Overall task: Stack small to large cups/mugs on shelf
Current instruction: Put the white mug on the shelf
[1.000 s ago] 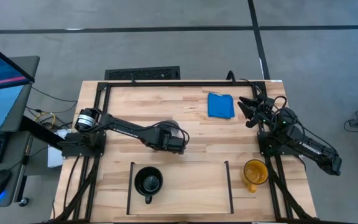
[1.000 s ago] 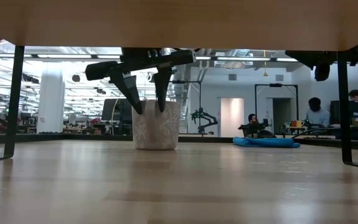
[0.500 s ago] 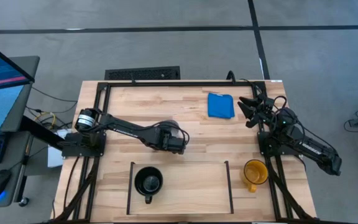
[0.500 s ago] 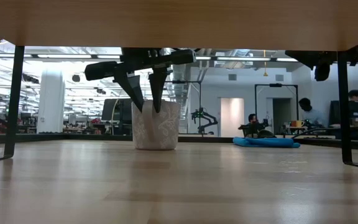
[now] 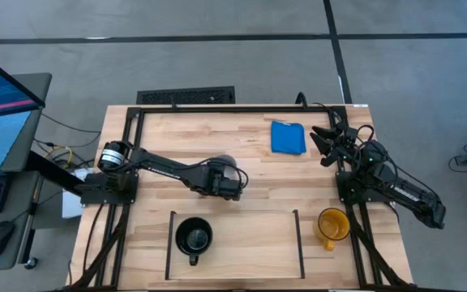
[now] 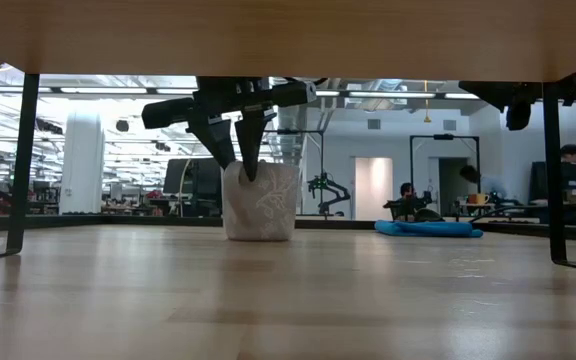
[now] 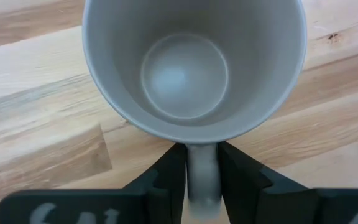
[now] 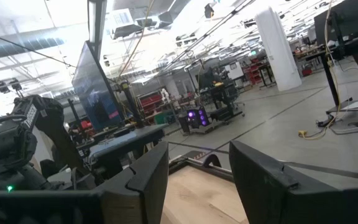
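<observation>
A pale grey-white mug (image 5: 224, 165) stands upright on the table's middle, its base on the wood (image 6: 260, 200). My left gripper (image 5: 227, 185) is above it, shut on its handle. A small black mug (image 5: 193, 237) sits on the left part of the shelf (image 5: 250, 243), between the two thin black bars. A yellow-orange mug (image 5: 332, 225) stands just outside the right bar. My right gripper (image 5: 324, 143) waits open at the table's far right, near the blue cloth, with nothing between its fingers (image 8: 197, 180). My left gripper pinches the grey-white mug's handle (image 7: 202, 177) between its two fingers, one on each flat side. The fingers (image 6: 250, 150) come from above, pointing down, at the mug's near side. The mug stays upright, open end up, with its base on the table.
A blue square cloth (image 5: 288, 136) lies at the far right of the table. A black metal frame (image 5: 217, 108) runs along the table's edges. The shelf has bare wood to the right of the black mug. A monitor and keyboard stand off the table's left.
My left gripper has shut on the grey-white mug's handle. As the fingers closed, the mug slid a little toward the table's right and stayed upright.
</observation>
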Robot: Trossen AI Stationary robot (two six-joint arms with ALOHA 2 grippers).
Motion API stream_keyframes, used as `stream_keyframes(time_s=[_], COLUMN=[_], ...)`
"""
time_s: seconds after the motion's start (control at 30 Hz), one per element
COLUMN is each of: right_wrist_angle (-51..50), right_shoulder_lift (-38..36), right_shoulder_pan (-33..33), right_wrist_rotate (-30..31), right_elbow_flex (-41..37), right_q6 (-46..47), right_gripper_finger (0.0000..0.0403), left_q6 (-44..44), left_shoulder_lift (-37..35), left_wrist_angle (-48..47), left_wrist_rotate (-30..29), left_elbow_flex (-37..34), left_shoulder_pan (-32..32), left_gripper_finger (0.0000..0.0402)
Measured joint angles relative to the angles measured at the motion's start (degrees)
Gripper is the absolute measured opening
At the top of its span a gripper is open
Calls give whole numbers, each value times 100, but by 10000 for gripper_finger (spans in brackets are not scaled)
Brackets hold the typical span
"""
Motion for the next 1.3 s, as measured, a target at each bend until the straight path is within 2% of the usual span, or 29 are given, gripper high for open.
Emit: stream_keyframes(time_s=[0.37, 0.6, 0.83, 1.1, 1.3], right_wrist_angle=[1, 1, 1, 1, 1], right_shoulder_lift=[0, 0, 0, 0, 0], right_shoulder_pan=[0, 0, 0, 0, 0], right_wrist_rotate=[0, 0, 0, 0, 1], right_elbow_flex=[0, 0, 0, 0, 0], right_q6=[0, 0, 0, 0, 0], right_gripper_finger=[192, 191, 193, 192, 193], left_q6=[11, 22, 24, 24, 25], left_shoulder_lift=[0, -4, -4, -4, -4], left_wrist_angle=[0, 2, -6, -13, -13], left_wrist_rotate=[6, 12, 16, 16, 21], left_elbow_flex=[0, 0, 0, 4, 4], left_shoulder_pan=[0, 0, 0, 0, 0], left_gripper_finger=[73, 50, 64, 49, 66])
